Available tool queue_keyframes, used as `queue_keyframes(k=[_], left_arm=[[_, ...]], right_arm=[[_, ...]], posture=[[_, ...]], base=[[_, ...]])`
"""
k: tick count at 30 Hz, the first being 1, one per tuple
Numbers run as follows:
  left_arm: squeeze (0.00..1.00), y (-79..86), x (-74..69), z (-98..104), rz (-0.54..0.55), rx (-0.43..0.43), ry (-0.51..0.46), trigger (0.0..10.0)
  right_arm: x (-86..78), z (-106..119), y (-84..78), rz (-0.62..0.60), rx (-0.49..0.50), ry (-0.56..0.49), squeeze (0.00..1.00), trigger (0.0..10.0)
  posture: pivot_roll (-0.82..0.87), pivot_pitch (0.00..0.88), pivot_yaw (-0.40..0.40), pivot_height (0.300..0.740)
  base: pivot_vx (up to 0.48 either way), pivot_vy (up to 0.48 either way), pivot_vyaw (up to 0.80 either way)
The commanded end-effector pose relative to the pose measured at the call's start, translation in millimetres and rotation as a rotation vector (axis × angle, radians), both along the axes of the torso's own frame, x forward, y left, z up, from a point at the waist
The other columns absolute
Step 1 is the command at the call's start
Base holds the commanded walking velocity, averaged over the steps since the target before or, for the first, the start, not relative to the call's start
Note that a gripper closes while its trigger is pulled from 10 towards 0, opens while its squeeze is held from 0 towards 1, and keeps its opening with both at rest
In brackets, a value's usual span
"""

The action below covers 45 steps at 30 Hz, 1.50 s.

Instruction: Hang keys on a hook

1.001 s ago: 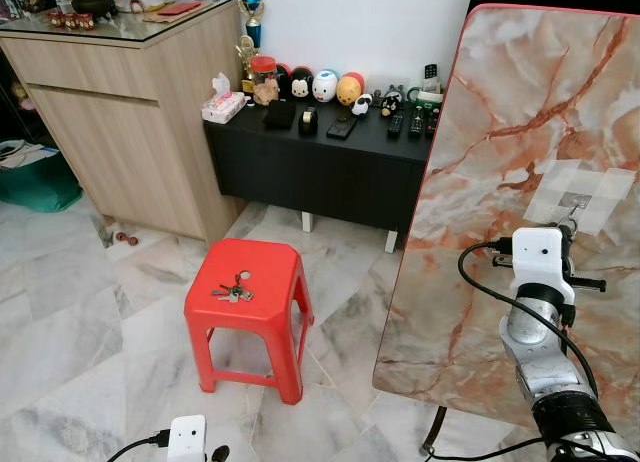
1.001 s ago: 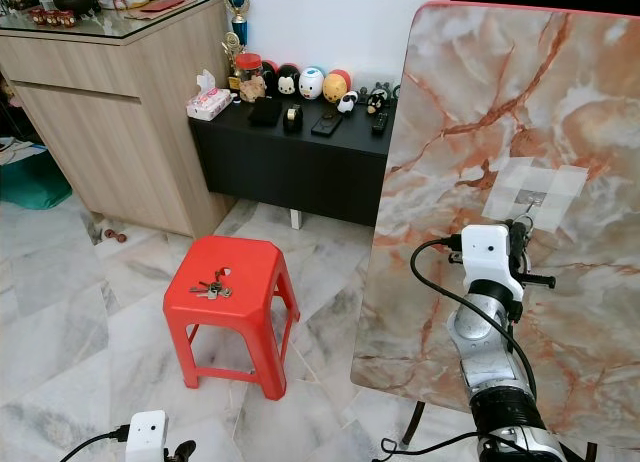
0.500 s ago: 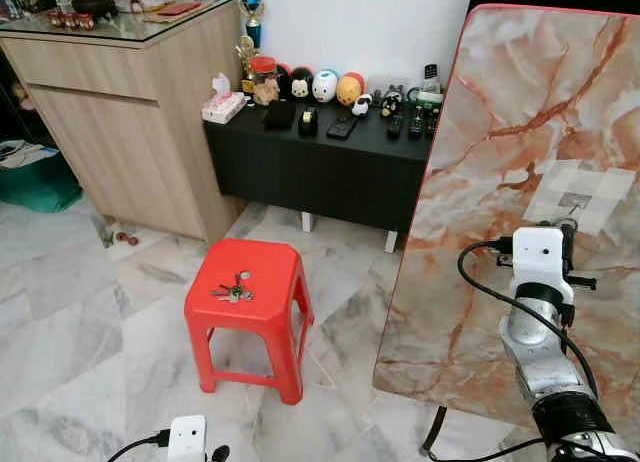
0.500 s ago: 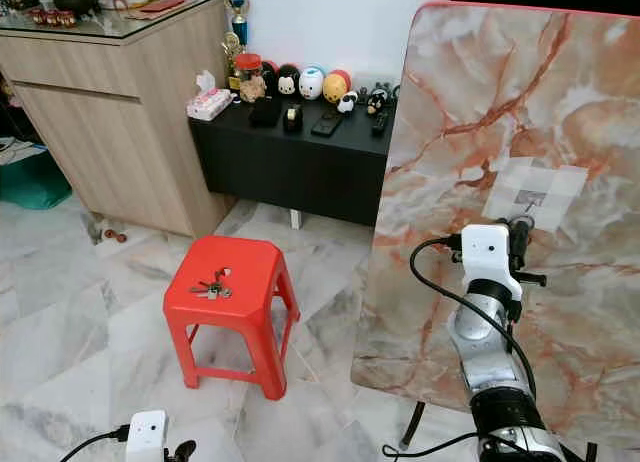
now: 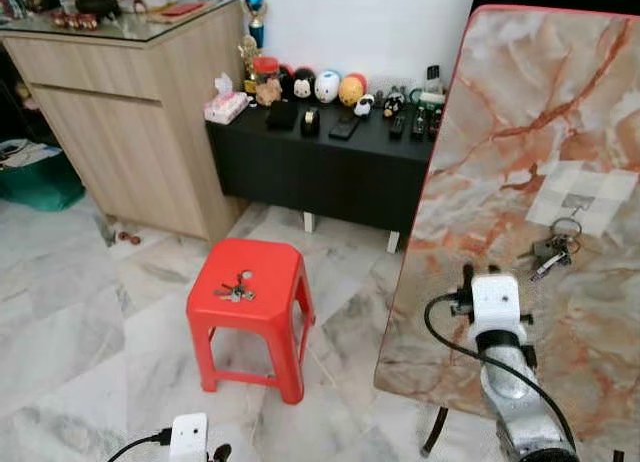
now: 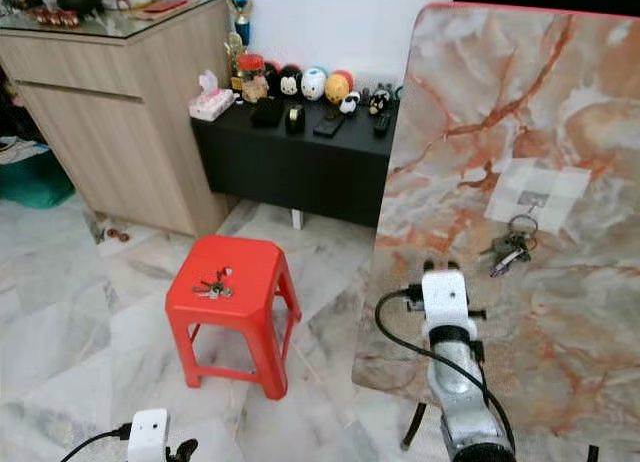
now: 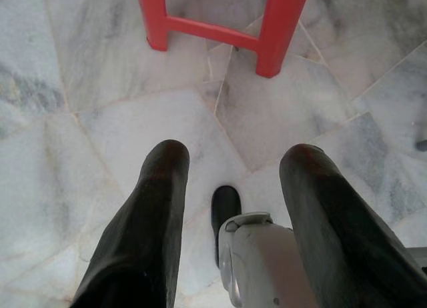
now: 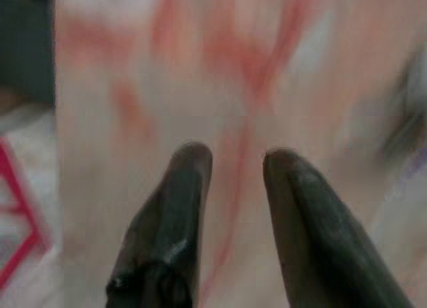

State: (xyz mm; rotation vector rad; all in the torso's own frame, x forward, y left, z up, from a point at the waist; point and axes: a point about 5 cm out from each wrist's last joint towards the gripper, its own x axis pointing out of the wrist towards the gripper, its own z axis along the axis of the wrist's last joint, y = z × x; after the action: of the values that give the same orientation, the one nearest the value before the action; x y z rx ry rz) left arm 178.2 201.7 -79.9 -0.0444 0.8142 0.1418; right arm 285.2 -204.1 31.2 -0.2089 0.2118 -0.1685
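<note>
Marble-patterned board (image 5: 520, 112) propped upright on pale tiled floor. Keys (image 5: 553, 250) now dangling from hook (image 5: 573, 201) on that board. Right gripper (image 8: 230, 188) drawn back below them, fingers parted and empty. Second key bunch (image 5: 234, 288) lying on red stool (image 5: 250, 317) left of board. Hanging apparently done.

The right arm (image 6: 462, 392) is made of silver ribbed metal, with a white box-shaped camera (image 6: 444, 295) on the wrist and a black cable (image 6: 400, 337) that loops from it. Each gripper has two long, rounded, glossy black fingers (image 7: 143, 221). Between the left gripper's fingers sits a pale grey housing (image 7: 257, 255).
</note>
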Motion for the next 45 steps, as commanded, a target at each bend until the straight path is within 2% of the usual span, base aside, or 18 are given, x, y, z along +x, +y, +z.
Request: queue_keyframes(k=[1, 2, 3, 7, 11, 14, 16, 17, 19, 21, 25, 36, 45], left_arm=[[0.0, 0.7, 1.5, 0.5, -0.017, 0.003, 0.007, 10.0], [0.0, 0.7, 1.5, 0.5, -0.017, 0.003, 0.007, 10.0], [0.0, 0.8, 2.2, 0.7, -0.019, 0.004, 0.008, 10.0], [0.0, 3.0, 3.5, 1.4, -0.033, 0.019, 0.015, 10.0], [0.0, 5.6, 2.6, 0.6, -0.09, 0.045, 0.05, 10.0], [0.0, 6.1, 1.3, -0.1, -0.093, 0.046, 0.06, 10.0], [0.0, 7.1, 1.5, 0.2, -0.086, 0.047, 0.057, 10.0], [0.0, 7.1, 1.5, 0.2, -0.086, 0.047, 0.057, 10.0], [0.0, 8.0, 1.0, 0.0, -0.081, 0.048, 0.061, 10.0], [0.0, 8.0, 0.9, -0.1, -0.095, 0.048, 0.066, 10.0], [0.0, 8.5, -0.1, -0.9, -0.095, 0.044, 0.08, 10.0], [0.0, 21.1, -4.6, -0.7, -0.071, 0.051, 0.099, 10.0], [0.0, 24.2, -12.1, -3.5, -0.046, 0.046, 0.119, 10.0]], right_arm=[[-20.9, -39.2, -5.5, -0.07, 0.146, 0.216, 0.0, 10.0], [-20.9, -39.2, -5.5, -0.07, 0.146, 0.216, 0.0, 10.0], [-31.2, -53.4, -7.8, -0.115, 0.187, 0.293, 0.0, 10.0], [-53.7, -77.8, -9.9, -0.193, 0.288, 0.443, 0.0, 10.0], [-69.1, -91.8, -2.9, -0.106, 0.266, 0.556, 0.0, 10.0], [-91.3, -106.3, -3.8, -0.105, 0.245, 0.678, 0.0, 10.0], [-100.2, -111.2, -4.9, -0.105, 0.225, 0.724, 0.0, 10.0], [-100.2, -111.2, -4.9, -0.105, 0.225, 0.724, 0.0, 10.0], [-100.2, -111.4, -3.3, -0.162, 0.31, 0.693, 0.0, 10.0], [-98.9, -111.0, -1.3, -0.155, 0.324, 0.683, 0.0, 10.0], [-99.8, -112.0, 1.0, -0.152, 0.333, 0.689, 0.0, 10.0], [-111.8, -117.6, -0.8, -0.179, 0.346, 0.72, 0.0, 10.0], [-112.3, -117.3, -3.4, -0.204, 0.363, 0.706, 0.0, 10.0]], posture=[[0.0, 0.0, -0.021, 0.74], [0.0, 0.0, -0.021, 0.74], [0.01, 0.0, -0.021, 0.74], [0.02, 0.0, -0.015, 0.74], [-0.02, 0.0, 0.006, 0.74], [0.01, 0.0, 0.003, 0.74], [0.01, 0.0, 0.001, 0.74], [0.01, 0.0, 0.001, 0.74], [0.01, 0.0, -0.003, 0.74], [0.0, 0.0, 0.003, 0.74], [0.0, 0.0, 0.007, 0.74], [0.01, 0.0, 0.007, 0.74], [0.01, 0.0, 0.019, 0.74]], base=[[0.0, 0.0, 0.0], [0.0, 0.0, 0.0], [0.0, 0.0, 0.0], [0.0, 0.0, 0.0], [0.0, 0.0, 0.0], [0.0, 0.0, 0.0], [0.0, 0.0, 0.0], [0.0, 0.0, 0.0], [0.0, 0.0, 0.0], [0.0, 0.0, 0.0], [0.0, 0.0, 0.0], [0.0, 0.471, 0.0], [0.0, 0.472, 0.0]])
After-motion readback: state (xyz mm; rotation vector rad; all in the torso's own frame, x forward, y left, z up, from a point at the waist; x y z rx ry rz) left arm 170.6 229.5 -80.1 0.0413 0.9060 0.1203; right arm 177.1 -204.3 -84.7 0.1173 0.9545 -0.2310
